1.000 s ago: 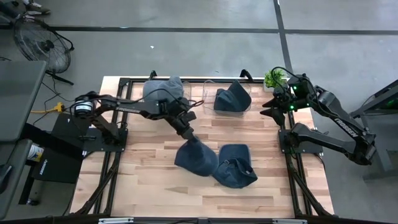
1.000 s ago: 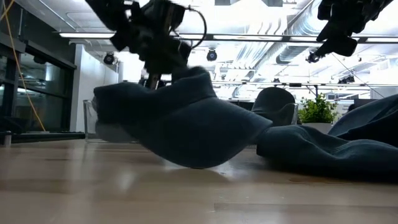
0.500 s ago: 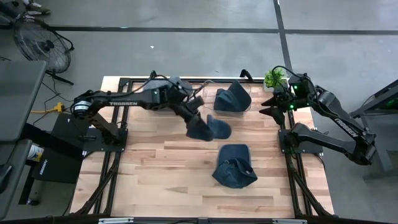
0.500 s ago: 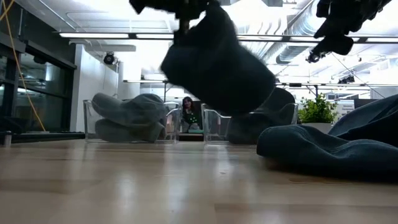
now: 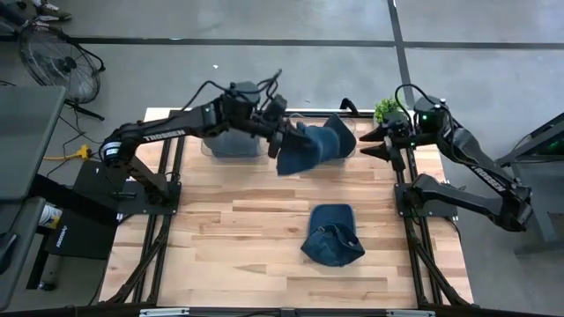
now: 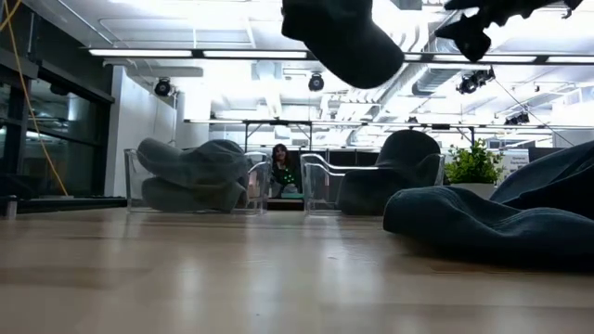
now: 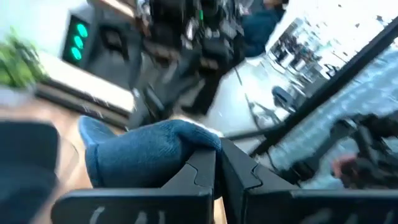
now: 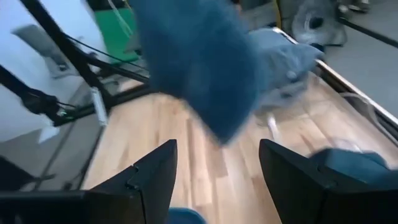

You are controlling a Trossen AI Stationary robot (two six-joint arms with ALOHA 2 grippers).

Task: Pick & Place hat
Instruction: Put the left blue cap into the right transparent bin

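While the left gripper [image 5: 284,138] pinches the hat [image 5: 310,148], it hangs just beside | right gripper [image 5: 381,143] spread, empty

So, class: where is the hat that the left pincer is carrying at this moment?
In the high view the carried hat hangs off the table, shut in the left pincer, at the far edge between the two clear bins, partly over the right bin that already holds a hat.

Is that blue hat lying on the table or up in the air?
In the air: the left tool holds the hat above the table.
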